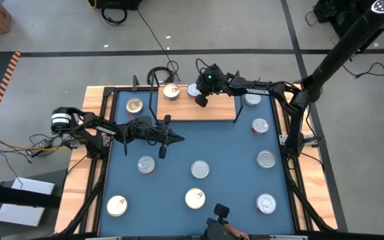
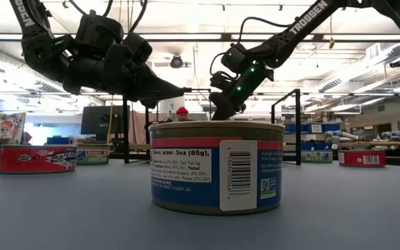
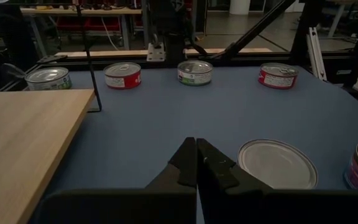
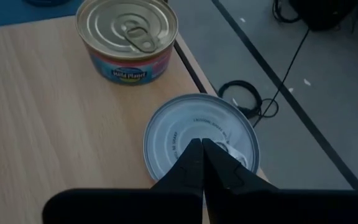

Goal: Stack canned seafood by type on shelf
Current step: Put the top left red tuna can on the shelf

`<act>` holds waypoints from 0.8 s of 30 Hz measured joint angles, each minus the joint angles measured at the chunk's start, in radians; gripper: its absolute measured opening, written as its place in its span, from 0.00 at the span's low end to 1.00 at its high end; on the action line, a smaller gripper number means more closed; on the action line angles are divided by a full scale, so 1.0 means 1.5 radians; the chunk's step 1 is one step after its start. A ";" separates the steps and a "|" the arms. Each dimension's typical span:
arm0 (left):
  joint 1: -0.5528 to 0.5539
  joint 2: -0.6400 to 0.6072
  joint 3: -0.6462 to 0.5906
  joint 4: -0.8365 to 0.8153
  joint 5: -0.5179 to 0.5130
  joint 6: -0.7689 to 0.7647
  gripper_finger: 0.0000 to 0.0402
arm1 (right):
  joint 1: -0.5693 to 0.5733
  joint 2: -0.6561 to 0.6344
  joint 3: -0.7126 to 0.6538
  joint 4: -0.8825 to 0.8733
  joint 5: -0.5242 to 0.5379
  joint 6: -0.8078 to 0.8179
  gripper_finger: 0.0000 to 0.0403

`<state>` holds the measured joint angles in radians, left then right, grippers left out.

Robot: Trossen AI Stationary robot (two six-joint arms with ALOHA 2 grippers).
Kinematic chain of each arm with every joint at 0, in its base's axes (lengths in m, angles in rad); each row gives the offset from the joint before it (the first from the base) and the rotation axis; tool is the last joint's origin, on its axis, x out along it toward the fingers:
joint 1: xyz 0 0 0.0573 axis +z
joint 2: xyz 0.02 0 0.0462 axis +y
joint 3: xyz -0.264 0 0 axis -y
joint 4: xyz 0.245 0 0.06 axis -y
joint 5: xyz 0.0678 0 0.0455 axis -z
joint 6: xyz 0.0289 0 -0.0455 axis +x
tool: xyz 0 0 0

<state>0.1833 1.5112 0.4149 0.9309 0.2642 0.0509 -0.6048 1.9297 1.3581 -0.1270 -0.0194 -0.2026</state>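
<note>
Both jaws pinched shut, holding nothing. Right gripper (image 4: pixel 201 149) hovers over a silver can (image 4: pixel 201 144) at the shelf (image 4: pixel 48 137) edge, maybe touching; a nudge could tip it off. Left gripper (image 3: pixel 196 163) idles mid-table.

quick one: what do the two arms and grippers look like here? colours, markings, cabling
Both arms are dark, near-black jointed links. The right arm carries white TROSSEN lettering along its forearm and a green light at the wrist. The left arm has a white-and-black cylindrical joint at its base end. Black cables loop along both. The left gripper and right gripper each have two dark, tapering wedge-shaped fingers.
</note>
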 joint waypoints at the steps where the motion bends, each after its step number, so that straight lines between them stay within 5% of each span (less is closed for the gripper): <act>1: 0.000 0.000 0.000 0.000 0.000 0.000 0.00 | 0.000 0.000 0.001 -0.001 0.000 0.004 0.01; 24: 0.000 0.000 0.000 0.006 0.000 -0.002 0.00 | 0.011 0.000 0.066 -0.121 0.019 -0.004 0.01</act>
<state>0.1833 1.5112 0.4149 0.9401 0.2646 0.0479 -0.5887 1.9297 1.4578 -0.3078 0.0097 -0.2088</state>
